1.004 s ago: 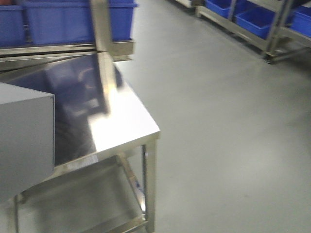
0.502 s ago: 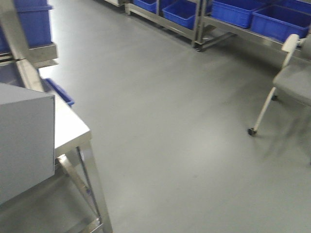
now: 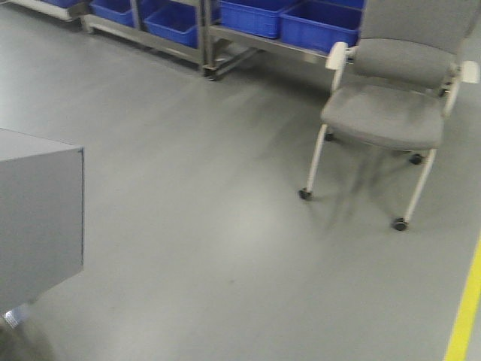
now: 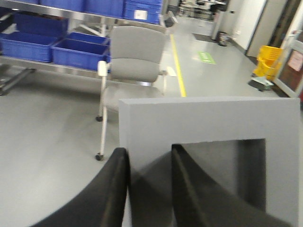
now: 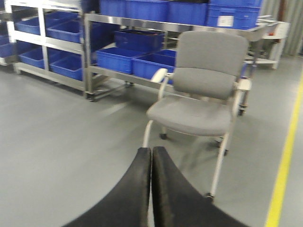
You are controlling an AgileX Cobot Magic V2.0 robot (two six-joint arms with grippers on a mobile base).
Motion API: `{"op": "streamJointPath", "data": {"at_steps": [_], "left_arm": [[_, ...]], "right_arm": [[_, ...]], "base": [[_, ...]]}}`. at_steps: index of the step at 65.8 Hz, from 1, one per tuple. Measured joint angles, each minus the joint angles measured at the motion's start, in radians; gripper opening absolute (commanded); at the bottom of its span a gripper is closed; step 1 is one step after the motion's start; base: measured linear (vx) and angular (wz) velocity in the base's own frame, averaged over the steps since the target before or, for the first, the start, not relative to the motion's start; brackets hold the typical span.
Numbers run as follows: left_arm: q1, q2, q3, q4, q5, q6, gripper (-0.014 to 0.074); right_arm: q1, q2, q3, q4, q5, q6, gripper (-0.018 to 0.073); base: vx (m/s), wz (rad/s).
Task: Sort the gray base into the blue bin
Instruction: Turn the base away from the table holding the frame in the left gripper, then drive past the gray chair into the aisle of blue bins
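Note:
In the left wrist view my left gripper [image 4: 149,151] is shut on the gray base [image 4: 208,118], a matte gray block with thick walls round a rectangular recess. One finger is outside its left wall and the other is inside the recess. The base is held in the air above the floor. My right gripper [image 5: 151,150] is shut and empty, over bare floor. Several blue bins [image 5: 118,59] sit on steel racks ahead; they also show in the front view [image 3: 259,15] and the left wrist view [image 4: 78,49]. Neither gripper shows in the front view.
A gray wheeled chair [image 3: 383,113] stands in front of the racks, also in both wrist views [image 4: 135,66] [image 5: 199,109]. A large plain gray box panel [image 3: 37,218] fills the front view's left edge. A yellow floor line [image 3: 466,308] runs at the right.
The front view has swung right: the steel table and its blue bins have left the frame, and the chair and far racks have come in. The gray panel keeps its place.

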Motion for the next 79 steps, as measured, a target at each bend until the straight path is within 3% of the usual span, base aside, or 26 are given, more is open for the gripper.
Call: {"op": "streamJointPath", "data": {"at_steps": [54, 79], "left_arm": [[0.000, 0.000, 0.000, 0.000, 0.000, 0.000, 0.0125], [0.000, 0.000, 0.000, -0.001, 0.000, 0.000, 0.0125]], "right_arm": [[0.000, 0.000, 0.000, 0.000, 0.000, 0.000, -0.0009], [0.000, 0.000, 0.000, 0.000, 0.000, 0.000, -0.0009]], "base": [[0.20, -0.57], [0.24, -0.29]]}}
